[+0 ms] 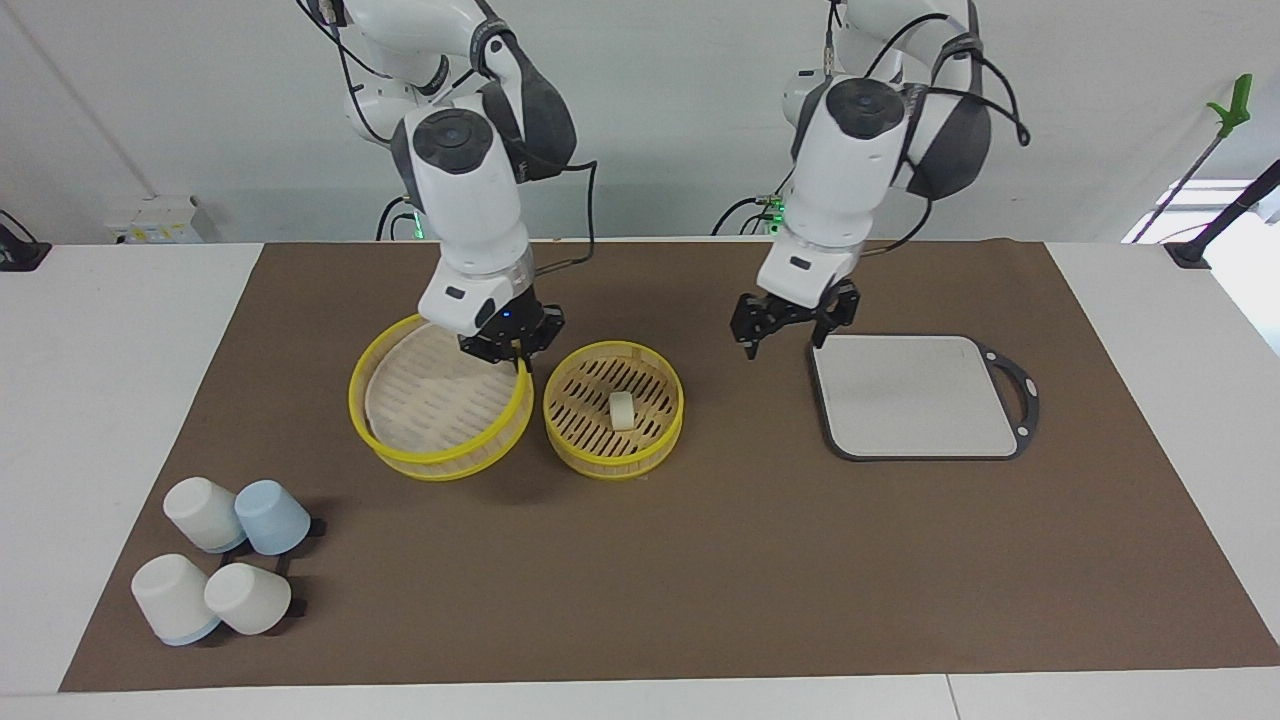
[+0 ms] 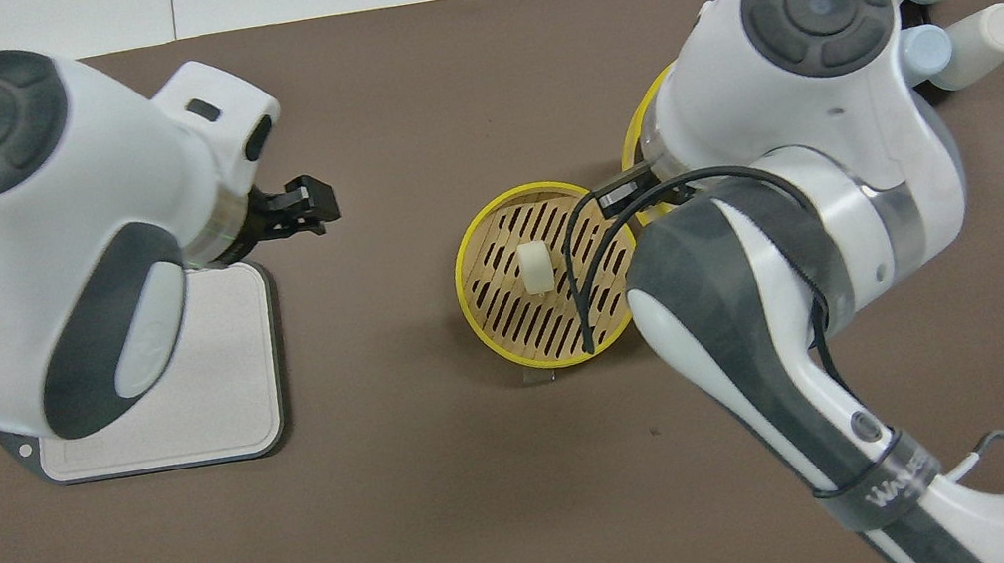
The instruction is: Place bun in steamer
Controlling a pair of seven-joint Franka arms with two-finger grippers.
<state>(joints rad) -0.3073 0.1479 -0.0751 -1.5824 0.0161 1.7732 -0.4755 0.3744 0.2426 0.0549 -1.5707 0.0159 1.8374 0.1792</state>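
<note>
The bun (image 1: 622, 410) lies in the middle of the open steamer (image 1: 612, 462), on its slatted base; it also shows in the overhead view (image 2: 535, 266) inside the steamer (image 2: 459, 273). The yellow-rimmed lid (image 1: 430, 405) is beside the steamer, toward the right arm's end, tilted with its woven top showing. My right gripper (image 1: 520, 362) is shut on the lid's rim at the edge next to the steamer. In the overhead view the right arm hides most of the lid (image 2: 642, 113). My left gripper (image 1: 790, 338) is open and empty, over the mat between the steamer and the grey board.
A grey square board (image 1: 915, 395) lies toward the left arm's end of the brown mat. Several upturned cups (image 1: 205, 512), white and pale blue, are grouped at the right arm's end, farther from the robots than the lid.
</note>
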